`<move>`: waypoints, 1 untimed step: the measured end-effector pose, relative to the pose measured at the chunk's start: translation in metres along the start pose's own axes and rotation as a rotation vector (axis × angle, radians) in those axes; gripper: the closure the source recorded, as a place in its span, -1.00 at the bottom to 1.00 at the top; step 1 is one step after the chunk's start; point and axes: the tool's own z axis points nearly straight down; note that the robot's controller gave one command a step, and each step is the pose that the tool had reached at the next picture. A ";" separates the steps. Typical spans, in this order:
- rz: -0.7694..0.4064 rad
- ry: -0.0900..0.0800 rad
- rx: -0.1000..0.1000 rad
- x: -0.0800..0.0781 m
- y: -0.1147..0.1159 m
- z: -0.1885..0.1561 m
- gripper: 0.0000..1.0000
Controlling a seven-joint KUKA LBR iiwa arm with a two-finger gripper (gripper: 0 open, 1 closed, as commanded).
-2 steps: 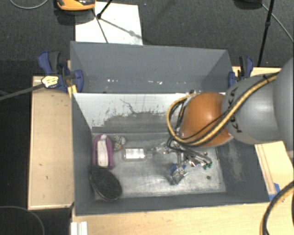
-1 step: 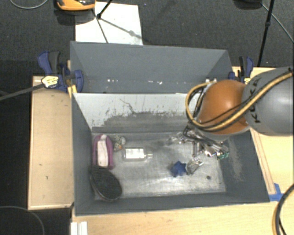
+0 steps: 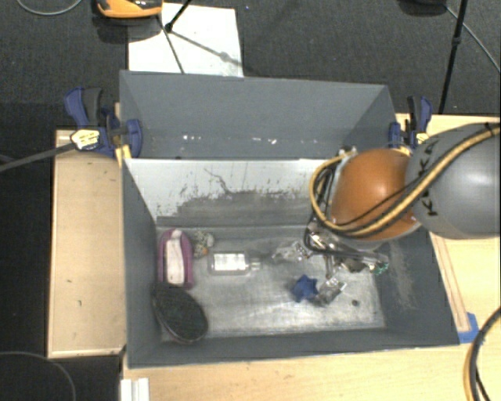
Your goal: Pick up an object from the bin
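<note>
Orange wrist cover (image 3: 372,192) tops jaws, grip unclear, just beside small blue lump (image 3: 304,290).

Dark, speckled floor (image 3: 47,70) spreads above and far to the left of the gripper (image 3: 333,286). Well above the gripper and to its left a white sheet (image 3: 153,51) lies on that floor, with an orange-and-black object (image 3: 125,8) beyond it at the top edge. One black cable (image 3: 455,55) runs up and to the gripper's right.
</note>
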 end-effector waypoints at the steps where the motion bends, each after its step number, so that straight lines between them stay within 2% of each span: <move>1: 0.001 -0.002 0.001 0.000 -0.001 -0.001 1.00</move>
